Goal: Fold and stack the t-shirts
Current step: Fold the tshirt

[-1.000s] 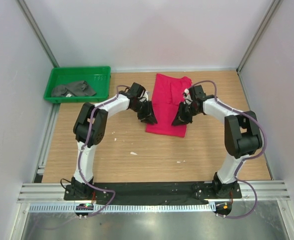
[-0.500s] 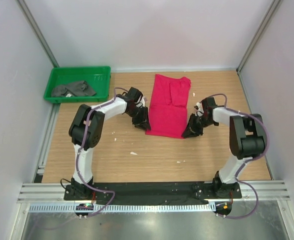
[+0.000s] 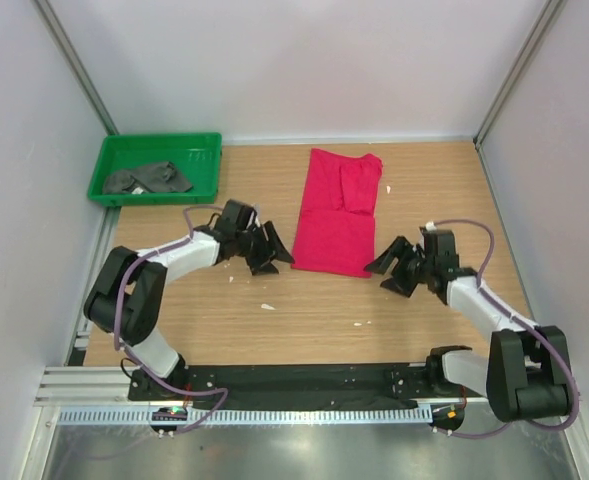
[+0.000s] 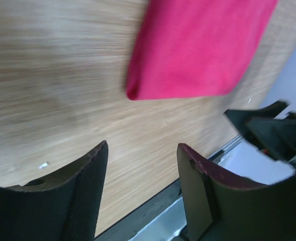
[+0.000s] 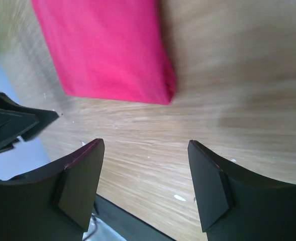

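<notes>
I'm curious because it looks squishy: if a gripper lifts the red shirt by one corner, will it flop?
Probably: the red t-shirt lies in soft folded layers, so it would likely droop and unfold. Pushed, it would probably bunch up, not slide.

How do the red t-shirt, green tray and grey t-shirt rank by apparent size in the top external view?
1. red t-shirt and green tray: about the same area, too close to rank.
2. grey t-shirt, crumpled in the tray: clearly smallest.

Folded red t-shirt [image 3: 336, 215], left gripper [image 3: 276, 258] and right gripper [image 3: 382, 274] just beside its near corners, jaws spread. Grey t-shirt [image 3: 149, 179] in green tray [image 3: 206, 150].
</notes>
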